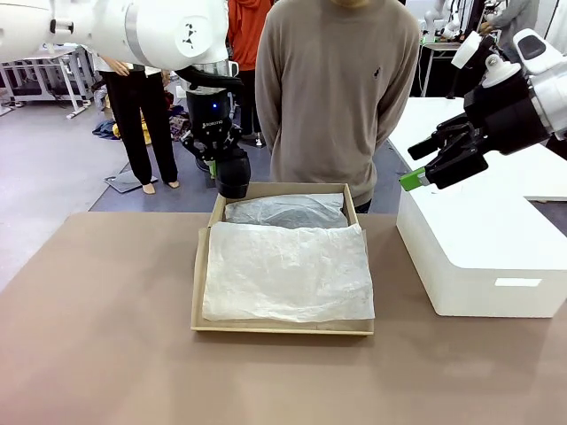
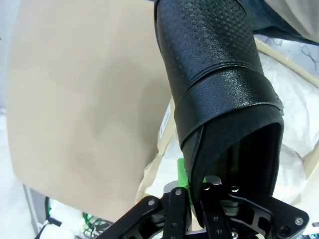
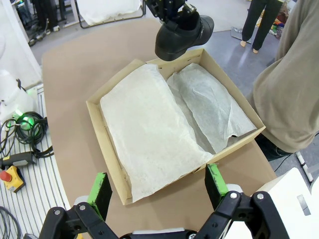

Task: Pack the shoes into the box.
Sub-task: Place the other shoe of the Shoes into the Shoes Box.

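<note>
Clamping shoe [image 3: 182, 32] above box [image 1: 283, 328] corner, left jaws half hidden behind it, right jaws spread, empty

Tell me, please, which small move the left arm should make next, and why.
Probably carry the shoe a little inward, over the tissue paper. The left gripper is shut on the shoe, which hangs above the far corner of the box, partly outside its rim. The right gripper is open, off to the side.

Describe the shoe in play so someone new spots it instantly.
Start at the tan cardboard box mid-table. Above its far-left corner, the left gripper holds the shoe. It's glossy black, unlike the white tissue paper lining the box below it.
</note>
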{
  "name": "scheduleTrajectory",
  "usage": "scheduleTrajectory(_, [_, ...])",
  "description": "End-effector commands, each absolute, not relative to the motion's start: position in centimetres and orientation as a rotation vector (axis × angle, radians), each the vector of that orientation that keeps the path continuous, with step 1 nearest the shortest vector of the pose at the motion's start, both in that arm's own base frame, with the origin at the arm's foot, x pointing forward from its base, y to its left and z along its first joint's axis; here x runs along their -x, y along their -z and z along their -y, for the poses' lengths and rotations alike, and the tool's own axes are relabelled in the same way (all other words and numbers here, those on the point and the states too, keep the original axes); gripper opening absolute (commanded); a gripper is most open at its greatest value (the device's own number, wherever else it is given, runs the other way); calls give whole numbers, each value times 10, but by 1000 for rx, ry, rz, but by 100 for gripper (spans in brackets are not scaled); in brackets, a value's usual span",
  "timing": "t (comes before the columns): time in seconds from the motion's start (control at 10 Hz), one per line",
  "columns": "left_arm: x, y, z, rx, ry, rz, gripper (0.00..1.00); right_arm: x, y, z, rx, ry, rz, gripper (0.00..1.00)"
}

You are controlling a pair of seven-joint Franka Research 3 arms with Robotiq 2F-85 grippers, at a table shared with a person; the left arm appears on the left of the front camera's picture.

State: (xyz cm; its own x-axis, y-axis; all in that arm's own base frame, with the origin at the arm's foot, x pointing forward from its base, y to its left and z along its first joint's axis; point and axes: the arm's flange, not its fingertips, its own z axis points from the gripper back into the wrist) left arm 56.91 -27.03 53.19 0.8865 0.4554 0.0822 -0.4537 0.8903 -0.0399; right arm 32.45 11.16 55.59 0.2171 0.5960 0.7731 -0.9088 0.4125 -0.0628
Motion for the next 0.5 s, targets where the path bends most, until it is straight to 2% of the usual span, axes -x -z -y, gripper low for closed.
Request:
scheduleTrajectory(0.0, [-569,-532,271,20,-472,90,0,-328,-555,-112,-473,-1113,839,100])
scheduleTrajectory(0.4, [-563,-536,325,10,-767,138,0,-328,-555,-112,-473,-1113,839,100])
